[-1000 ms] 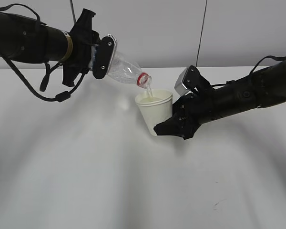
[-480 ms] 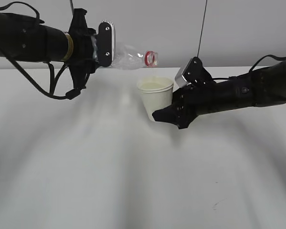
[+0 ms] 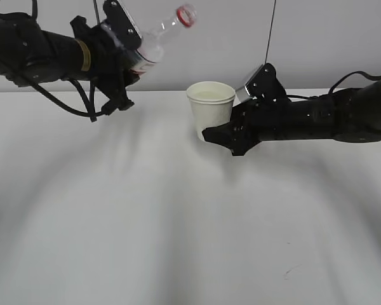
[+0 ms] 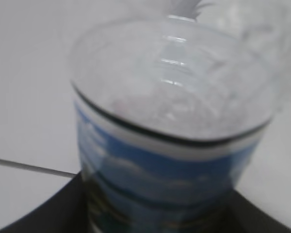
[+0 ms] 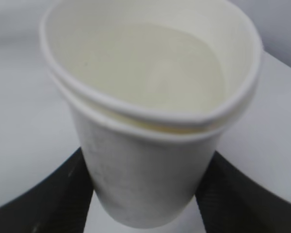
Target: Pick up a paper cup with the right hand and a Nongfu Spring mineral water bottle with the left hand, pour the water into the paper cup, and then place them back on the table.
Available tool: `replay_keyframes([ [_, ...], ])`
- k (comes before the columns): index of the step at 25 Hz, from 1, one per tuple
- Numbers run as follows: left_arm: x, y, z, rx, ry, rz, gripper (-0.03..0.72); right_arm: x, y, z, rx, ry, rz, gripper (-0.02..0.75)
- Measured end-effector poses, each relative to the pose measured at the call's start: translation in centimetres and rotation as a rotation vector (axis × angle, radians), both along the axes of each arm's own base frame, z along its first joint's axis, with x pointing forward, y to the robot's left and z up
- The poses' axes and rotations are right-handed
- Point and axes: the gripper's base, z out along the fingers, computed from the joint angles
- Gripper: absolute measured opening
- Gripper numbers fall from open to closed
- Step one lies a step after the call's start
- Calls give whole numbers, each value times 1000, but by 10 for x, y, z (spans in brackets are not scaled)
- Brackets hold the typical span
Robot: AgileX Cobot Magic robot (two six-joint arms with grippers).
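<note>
My left gripper point(image 3: 128, 54) is shut on the Nongfu Spring bottle point(image 3: 157, 38), held high at the upper left with its open red-ringed neck tilted up and to the right. In the left wrist view the bottle point(image 4: 169, 121) fills the frame, clear above a blue-looking label, and looks nearly empty. My right gripper point(image 3: 221, 131) is shut on the off-white paper cup point(image 3: 210, 108), held upright just above the white table point(image 3: 178, 222). In the right wrist view the cup point(image 5: 150, 121) sits between the two black fingers point(image 5: 48, 194) with clear water point(image 5: 160, 68) inside.
A small dark scratch mark point(image 3: 291, 272) lies on the table at the front right. A thin dark cable point(image 3: 270, 32) hangs behind the cup. A grey wall stands behind the table.
The bottle has swung up from pouring into the cup to neck-up, and the left gripper turned in place. The stream has stopped. The cup has risen slightly and levelled.
</note>
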Motion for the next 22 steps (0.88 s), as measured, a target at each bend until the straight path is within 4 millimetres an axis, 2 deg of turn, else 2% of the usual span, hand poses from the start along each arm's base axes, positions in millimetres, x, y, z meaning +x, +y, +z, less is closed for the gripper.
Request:
replay_keyframes([
  [5, 3, 13, -3, -261, 32, 73, 347, 6, -3, 3, 19, -35, -71, 450],
  [12, -14, 11, -28, -434, 78, 63, 347, 13, -8, 8, 49, -96, -170, 450],
  [22, -43, 18, -60, -639, 108, 85, 347, 2, -23, -9, 68, -139, -346, 450],
])
